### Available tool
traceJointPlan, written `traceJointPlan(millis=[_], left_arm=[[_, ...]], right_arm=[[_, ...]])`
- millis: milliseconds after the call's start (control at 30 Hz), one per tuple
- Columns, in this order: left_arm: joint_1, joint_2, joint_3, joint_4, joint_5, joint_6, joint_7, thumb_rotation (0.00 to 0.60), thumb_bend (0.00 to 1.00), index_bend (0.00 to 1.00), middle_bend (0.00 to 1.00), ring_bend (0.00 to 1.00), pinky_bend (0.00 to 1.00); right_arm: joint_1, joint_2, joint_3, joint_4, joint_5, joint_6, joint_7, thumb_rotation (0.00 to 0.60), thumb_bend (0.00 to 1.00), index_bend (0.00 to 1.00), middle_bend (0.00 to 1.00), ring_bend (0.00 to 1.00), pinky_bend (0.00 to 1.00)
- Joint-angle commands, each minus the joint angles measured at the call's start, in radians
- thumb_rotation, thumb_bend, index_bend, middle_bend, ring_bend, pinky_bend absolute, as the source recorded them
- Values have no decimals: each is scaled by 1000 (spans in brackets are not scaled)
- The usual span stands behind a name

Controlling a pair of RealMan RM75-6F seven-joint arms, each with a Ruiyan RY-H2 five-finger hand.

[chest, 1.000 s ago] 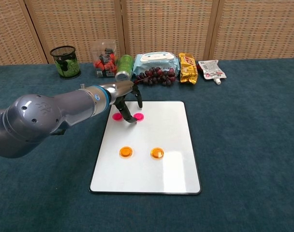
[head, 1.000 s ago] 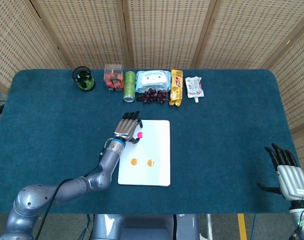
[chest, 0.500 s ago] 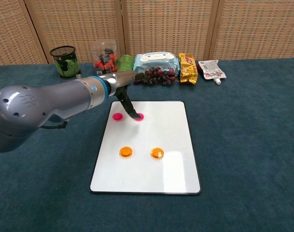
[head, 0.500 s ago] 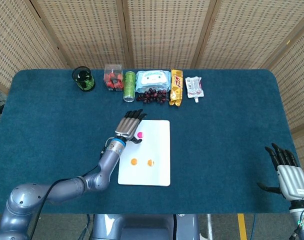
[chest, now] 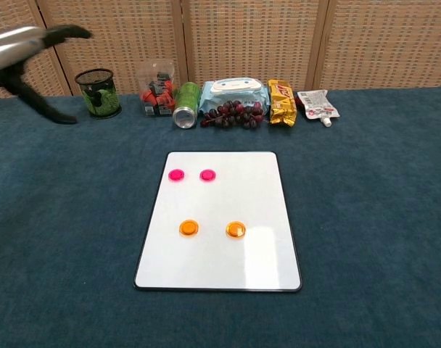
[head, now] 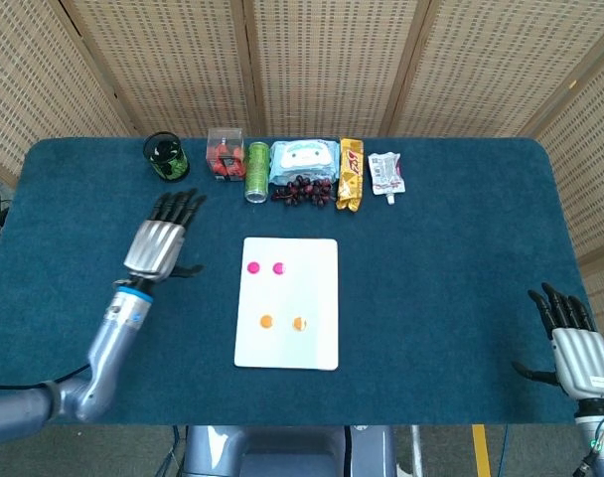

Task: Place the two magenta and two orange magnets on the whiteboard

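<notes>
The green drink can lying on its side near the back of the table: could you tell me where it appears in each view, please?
Head view: the green drink can lies in the back row, upper left of centre, above the white whiteboard.
Chest view: the can lies upper left of centre, its silver end towards the camera.
Shared landmark: in both views it lies just left of the light blue wet-wipes pack.

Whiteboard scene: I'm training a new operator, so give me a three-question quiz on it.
1. True or false: all four magnets lie on the whiteboard.
2. Which pair sits nearer the snacks: A) the orange magnets, B) the magenta magnets?
3. Fill in: the left hand holds ____.

Key: 1 true. 2 B. 3 nothing; it hovers over the table left of the board, fingers spread.
</notes>
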Motion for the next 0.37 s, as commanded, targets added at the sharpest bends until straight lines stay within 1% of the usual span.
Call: traceJointPlan(millis=[33,67,200,300,367], left_arm=[[194,133,125,-60,98,157,-145,600,0,0,0,0,0],[215,143,137,-59,105,170,-159,600,0,0,0,0,0],[354,189,198,-46,112,254,-273,600,0,0,0,0,0],[414,204,219,-21,137,288,-326,600,0,0,0,0,0],[432,204,218,1,158,294,-356,600,0,0,0,0,0]], right_arm=[[-4,-8,3,1,0,10,-14,600,0,0,0,0,0],[-4,-9,4,1,0,11,-16,600,0,0,0,0,0],[-6,-16,6,1,-8,26,-30,600,0,0,0,0,0],[-9,-23,9,2,-8,37,-42,600,0,0,0,0,0],[-10,-26,11,3,-7,41,-44,600,0,0,0,0,0]])
